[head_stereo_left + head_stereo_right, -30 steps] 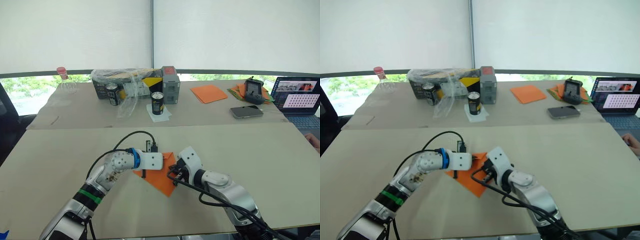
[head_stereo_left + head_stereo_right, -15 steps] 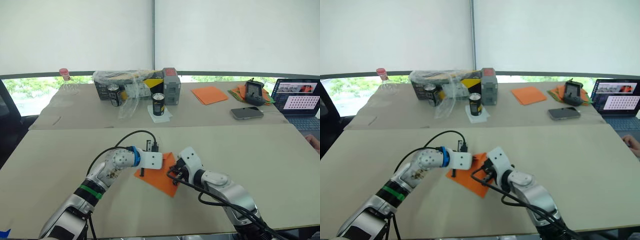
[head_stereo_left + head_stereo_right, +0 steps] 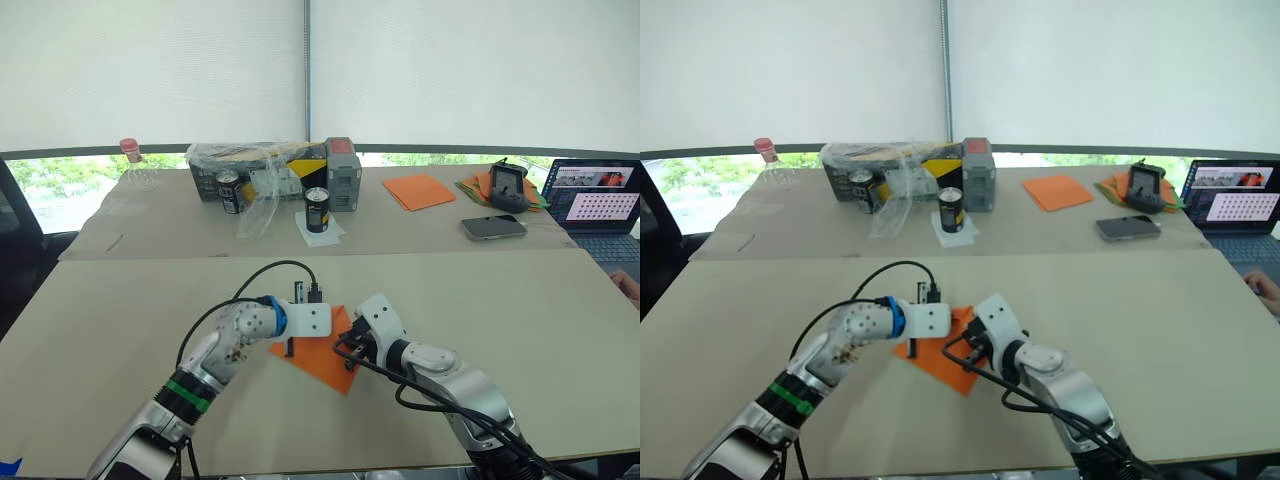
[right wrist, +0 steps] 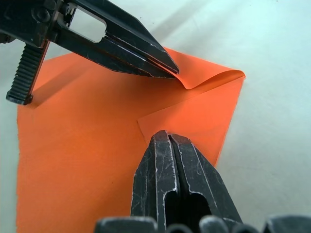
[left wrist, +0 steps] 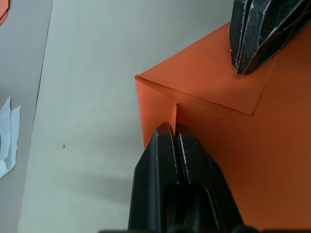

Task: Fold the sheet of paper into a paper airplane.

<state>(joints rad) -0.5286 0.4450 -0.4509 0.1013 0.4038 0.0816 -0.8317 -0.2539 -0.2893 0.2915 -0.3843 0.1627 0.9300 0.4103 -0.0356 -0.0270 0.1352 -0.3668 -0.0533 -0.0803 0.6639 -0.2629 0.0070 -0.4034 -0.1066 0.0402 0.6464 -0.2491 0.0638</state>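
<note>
**Left gripper pinching, right gripper pressing on the folded orange sheet**

The sheet of paper (image 3: 325,360) lies flat on the near table (image 3: 520,330), partly folded, one corner turned over with a loose curled edge. The left gripper (image 5: 175,130) has its fingers closed together, tips pinching the loose curled edge. The right gripper (image 4: 167,138) is likewise closed, tips pressing the folded flap. On the far table, a clear plastic bag (image 3: 250,170) wraps a box; two dark cans (image 3: 316,208) stand beside it, contents unseen

Plain bright-orange sheet of paper (image 3: 322,357)
</note>
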